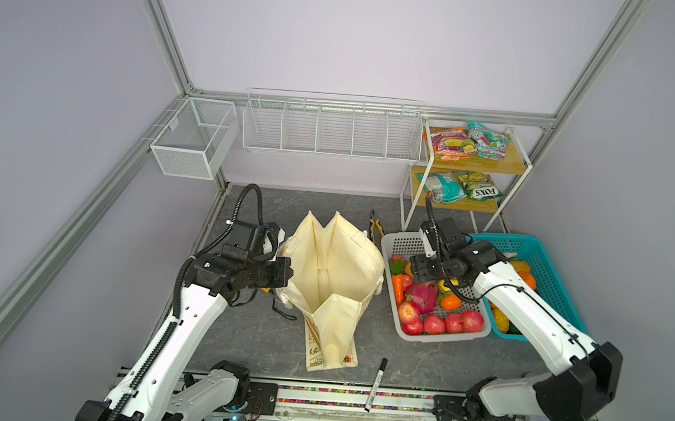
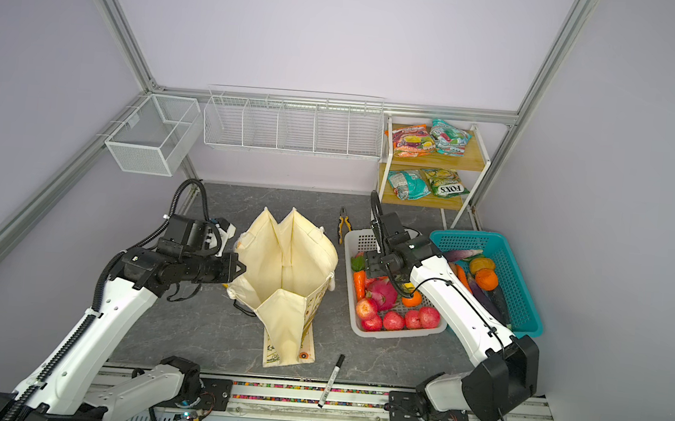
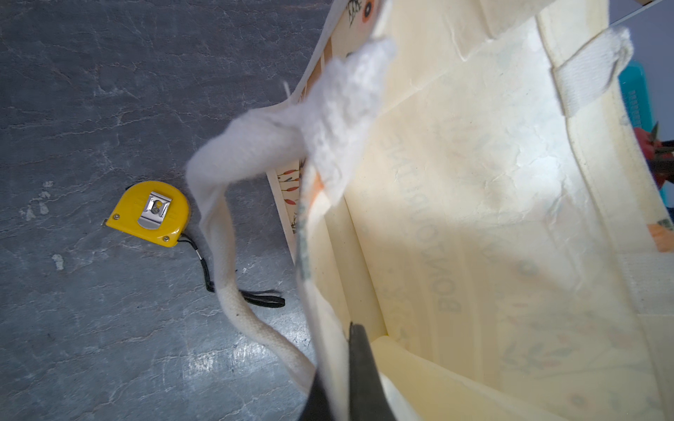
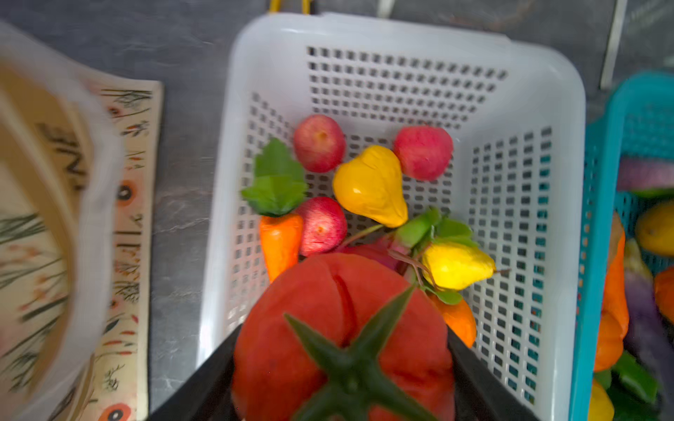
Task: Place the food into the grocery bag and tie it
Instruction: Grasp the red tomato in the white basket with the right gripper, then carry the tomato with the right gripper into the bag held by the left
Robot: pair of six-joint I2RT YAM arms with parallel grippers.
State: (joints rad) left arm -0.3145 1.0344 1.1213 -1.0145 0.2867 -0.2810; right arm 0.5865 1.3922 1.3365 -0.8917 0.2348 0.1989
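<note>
left gripper [image 3: 339, 368]: jaws closed tight on the rim of the bag [image 1: 335, 269], which stands open on the table [image 1: 258, 338]. right gripper [image 4: 346, 382]: jaws grip the tomato [image 4: 328, 310] above the white basket [image 4: 401, 32], beside the bag.

The cream tote bag [image 2: 302, 254] is standing open in the middle of the tabletop [image 2: 212, 334], the left gripper [image 2: 239, 269] touching the bag's left rim. The right gripper [image 2: 370, 266] is hanging over the white basket [image 2: 360, 238], beside the teal basket [image 2: 520, 294] at the right edge.
</note>
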